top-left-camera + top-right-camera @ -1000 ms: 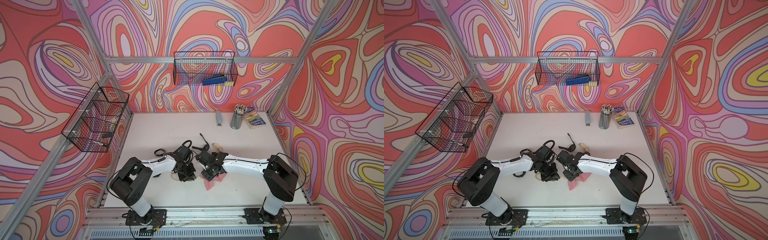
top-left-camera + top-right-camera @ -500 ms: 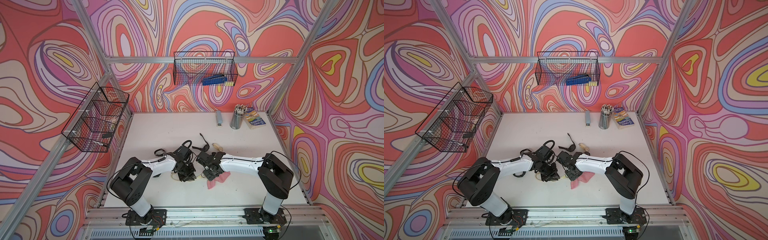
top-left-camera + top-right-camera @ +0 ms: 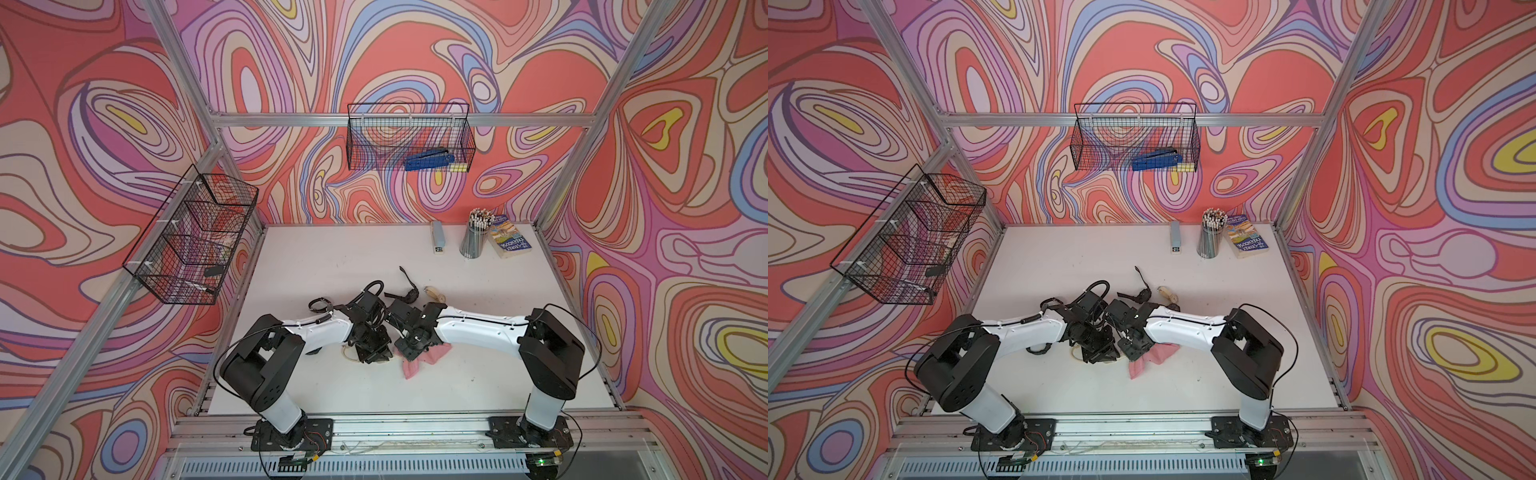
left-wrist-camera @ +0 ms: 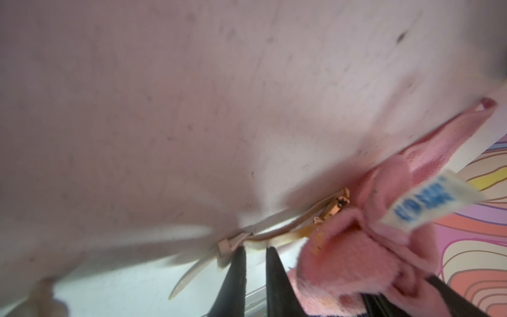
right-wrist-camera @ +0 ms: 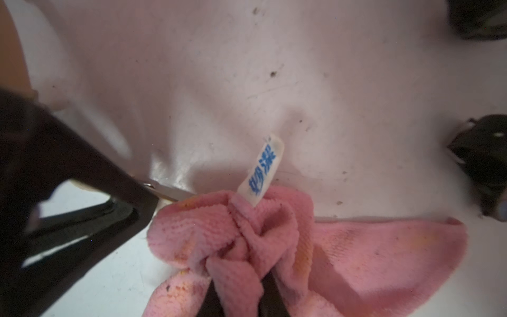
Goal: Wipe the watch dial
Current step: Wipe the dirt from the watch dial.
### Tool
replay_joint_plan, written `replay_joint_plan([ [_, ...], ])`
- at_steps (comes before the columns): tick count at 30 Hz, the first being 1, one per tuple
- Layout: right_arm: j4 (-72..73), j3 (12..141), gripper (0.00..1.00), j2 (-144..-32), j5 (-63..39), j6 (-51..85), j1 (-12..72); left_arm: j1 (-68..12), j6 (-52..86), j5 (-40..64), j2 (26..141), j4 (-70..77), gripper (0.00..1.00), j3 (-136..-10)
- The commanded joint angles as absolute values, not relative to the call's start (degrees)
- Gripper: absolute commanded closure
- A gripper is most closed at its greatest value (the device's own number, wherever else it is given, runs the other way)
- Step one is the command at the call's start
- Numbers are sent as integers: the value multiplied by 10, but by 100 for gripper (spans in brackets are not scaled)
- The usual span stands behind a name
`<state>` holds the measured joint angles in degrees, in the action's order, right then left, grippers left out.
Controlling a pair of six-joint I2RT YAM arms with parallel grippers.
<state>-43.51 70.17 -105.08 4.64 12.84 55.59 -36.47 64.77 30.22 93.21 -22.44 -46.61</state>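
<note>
Because the cream-strapped gold watch (image 4: 274, 236), mid-front of the desk (image 3: 332, 257), is light and slippery, pin its limp strap: your left gripper (image 4: 255, 263) sits nearly closed there, grip unclear; your right gripper (image 5: 241, 291) pinches the soft pink cloth (image 5: 247, 233).

1. The right arm (image 3: 478, 330) is swinging inward, so its dark elbow block is sitting nearer the left arm (image 3: 320, 332) than a second ago.
2. The right arm's fingers (image 5: 211, 304) are dragging the pink cloth (image 3: 413, 368) over the bench (image 3: 332, 257) toward the watch strap (image 4: 285, 223) at the left arm's fingers (image 4: 236, 277), after drifting outward half a second ago.
3. The pink cloth is staying about the same small bunch, pinched under the right gripper.
</note>
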Motion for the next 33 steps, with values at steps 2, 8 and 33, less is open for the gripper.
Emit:
replay_joint_plan([
  [2, -446, 690, 100, -1086, 35, 145, 558, -376, 656, 276, 956, -240, 83, -451],
  [8, -451, 662, 100, -1060, 30, 179, 552, -377, 656, 277, 956, -239, 83, -449],
  [33, -506, 691, 100, -1102, 23, 146, 513, -378, 653, 279, 963, -235, 83, -448],
])
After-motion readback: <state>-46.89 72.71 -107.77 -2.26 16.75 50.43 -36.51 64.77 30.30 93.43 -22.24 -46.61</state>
